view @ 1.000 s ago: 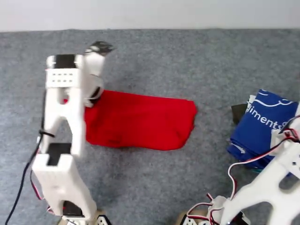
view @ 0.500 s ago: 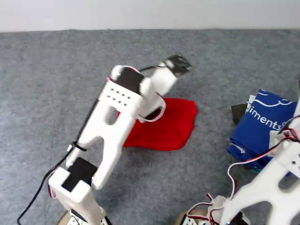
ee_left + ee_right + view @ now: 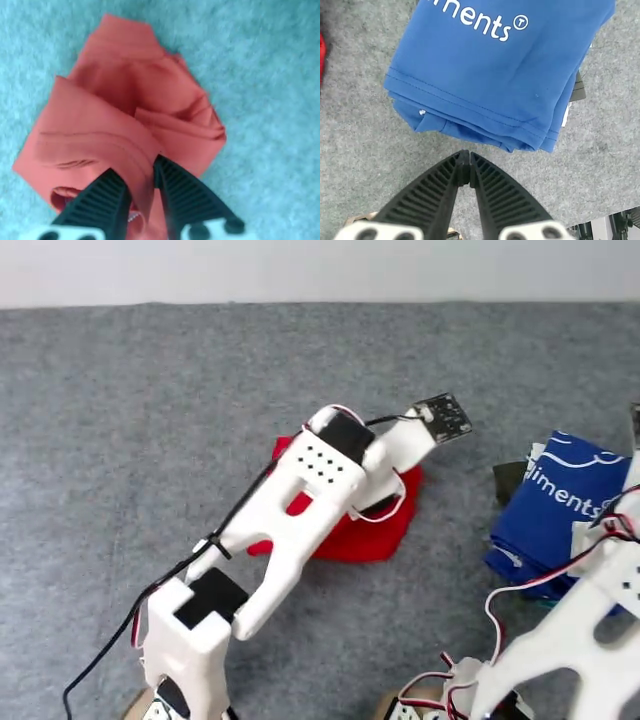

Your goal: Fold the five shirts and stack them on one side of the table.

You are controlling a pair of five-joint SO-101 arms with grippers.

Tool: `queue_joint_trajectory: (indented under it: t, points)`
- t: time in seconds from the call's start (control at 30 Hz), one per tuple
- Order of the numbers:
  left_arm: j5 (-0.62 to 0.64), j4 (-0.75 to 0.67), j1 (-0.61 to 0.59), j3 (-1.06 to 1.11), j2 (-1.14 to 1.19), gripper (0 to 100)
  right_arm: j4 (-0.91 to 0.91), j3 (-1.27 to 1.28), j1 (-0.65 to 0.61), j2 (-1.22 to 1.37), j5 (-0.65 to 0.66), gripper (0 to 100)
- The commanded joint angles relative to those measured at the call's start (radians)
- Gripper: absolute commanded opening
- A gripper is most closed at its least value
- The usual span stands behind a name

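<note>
Left arm (image 3: 300, 490) farther right across red shirt (image 3: 125, 100), jaws pinching its fold; right jaws closed, empty.

Tabletop (image 3: 150, 400): grey and felt-like.
Red shirt (image 3: 370, 540): bunched near the middle, partly covered by an arm.
Left arm (image 3: 300, 500): white, slanting from the near-left corner over the red shirt.
Blue shirt stack (image 3: 555, 510): folded, at the right edge, white print on top.
Right arm (image 3: 570, 640): white, near-right corner, beside the stack.
</note>
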Motion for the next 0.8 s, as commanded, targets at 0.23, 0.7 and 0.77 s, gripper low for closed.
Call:
queue_joint_trajectory:
  t: [0.23,0.7,0.77]
  points:
    - [0.052,-0.092,0.069,-0.012,-0.011,12,0.039,-0.005,0.004,-0.028,0.002,0.9]
    - [-0.025,0.02,-0.14,-0.045,-0.123,1,0.039,-0.005,0.007,-0.028,0.002,0.9]
    - [-0.043,0.029,-0.181,-0.042,-0.106,2,0.039,-0.005,0.007,-0.028,0.002,0.9]
